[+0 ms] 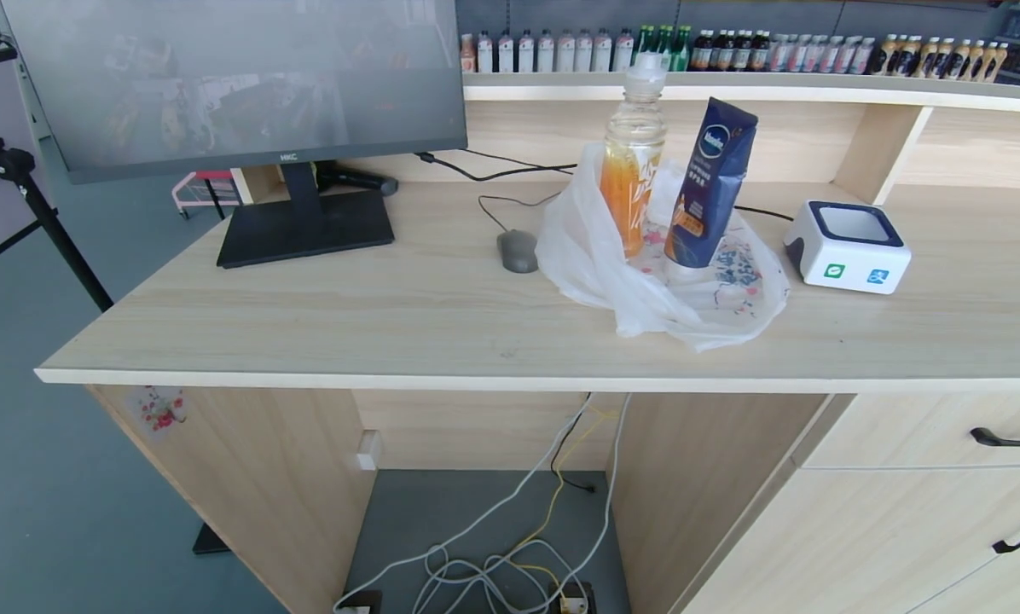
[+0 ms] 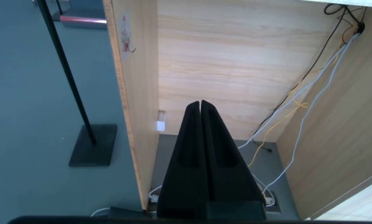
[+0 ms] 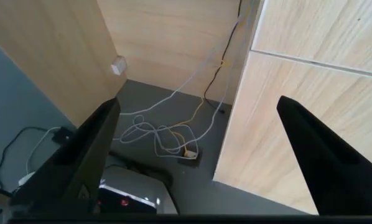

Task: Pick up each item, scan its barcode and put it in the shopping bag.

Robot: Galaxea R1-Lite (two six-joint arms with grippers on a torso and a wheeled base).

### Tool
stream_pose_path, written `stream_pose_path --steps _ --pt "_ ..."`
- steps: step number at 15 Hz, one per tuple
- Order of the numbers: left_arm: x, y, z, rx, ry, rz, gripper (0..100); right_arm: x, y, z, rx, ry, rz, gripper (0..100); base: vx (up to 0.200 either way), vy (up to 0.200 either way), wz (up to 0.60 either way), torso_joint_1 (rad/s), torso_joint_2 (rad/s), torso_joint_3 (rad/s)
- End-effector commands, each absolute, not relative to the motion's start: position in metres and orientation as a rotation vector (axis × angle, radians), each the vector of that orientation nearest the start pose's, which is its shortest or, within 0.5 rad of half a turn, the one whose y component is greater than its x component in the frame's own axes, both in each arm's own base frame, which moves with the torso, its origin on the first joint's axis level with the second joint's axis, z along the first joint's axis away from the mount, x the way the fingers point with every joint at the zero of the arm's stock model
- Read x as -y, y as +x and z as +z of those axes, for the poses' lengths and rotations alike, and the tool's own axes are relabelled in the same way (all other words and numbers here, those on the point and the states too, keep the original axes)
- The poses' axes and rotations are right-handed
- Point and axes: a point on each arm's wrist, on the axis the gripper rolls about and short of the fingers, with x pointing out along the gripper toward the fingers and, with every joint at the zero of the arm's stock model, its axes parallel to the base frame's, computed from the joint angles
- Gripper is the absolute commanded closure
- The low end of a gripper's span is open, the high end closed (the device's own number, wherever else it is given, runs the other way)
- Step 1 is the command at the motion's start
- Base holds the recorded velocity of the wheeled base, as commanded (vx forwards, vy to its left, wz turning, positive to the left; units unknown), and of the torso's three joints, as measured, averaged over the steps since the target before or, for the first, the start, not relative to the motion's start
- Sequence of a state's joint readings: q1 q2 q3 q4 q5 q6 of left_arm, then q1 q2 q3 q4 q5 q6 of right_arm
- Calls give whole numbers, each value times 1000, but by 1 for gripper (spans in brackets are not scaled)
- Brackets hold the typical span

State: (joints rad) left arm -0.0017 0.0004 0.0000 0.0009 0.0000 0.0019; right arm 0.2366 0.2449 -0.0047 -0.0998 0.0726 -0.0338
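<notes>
On the wooden counter (image 1: 391, 315) a white plastic shopping bag (image 1: 595, 256) lies spread open. An orange drink bottle (image 1: 632, 162) with a white cap and a dark blue pouch (image 1: 709, 192) stand upright on it. A white barcode scanner (image 1: 849, 246) with a dark window sits just right of the bag. My left gripper (image 2: 201, 106) hangs below the counter with its fingers pressed together and nothing between them. My right gripper (image 3: 198, 109) also hangs low beside the cabinet, its fingers wide apart and holding nothing.
A monitor (image 1: 237, 77) on a black stand occupies the counter's left, with a grey mouse (image 1: 518, 251) beside the bag. Cables (image 1: 510, 546) trail on the floor under the counter. Drawers (image 1: 945, 495) are at the right. A shelf of bottles (image 1: 732, 51) runs behind.
</notes>
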Motion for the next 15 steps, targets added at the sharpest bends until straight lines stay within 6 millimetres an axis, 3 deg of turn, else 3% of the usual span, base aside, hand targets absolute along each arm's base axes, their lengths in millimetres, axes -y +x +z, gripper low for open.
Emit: stream_pose_path --steps 1,9,12,15 --pt "0 -23 75 0 2 -2 100 0 -13 83 -86 -52 171 0 0 0 0 0 0 0" --pt "0 -23 75 -2 3 -2 100 0 -16 81 -42 -71 103 0 0 0 0 0 0 0" --pt "0 -23 75 0 3 -2 100 2 -19 79 -27 -62 -34 0 0 0 0 0 0 0" --pt "0 -23 75 -2 3 -2 100 1 -23 77 0 -60 -45 0 0 0 0 0 0 0"
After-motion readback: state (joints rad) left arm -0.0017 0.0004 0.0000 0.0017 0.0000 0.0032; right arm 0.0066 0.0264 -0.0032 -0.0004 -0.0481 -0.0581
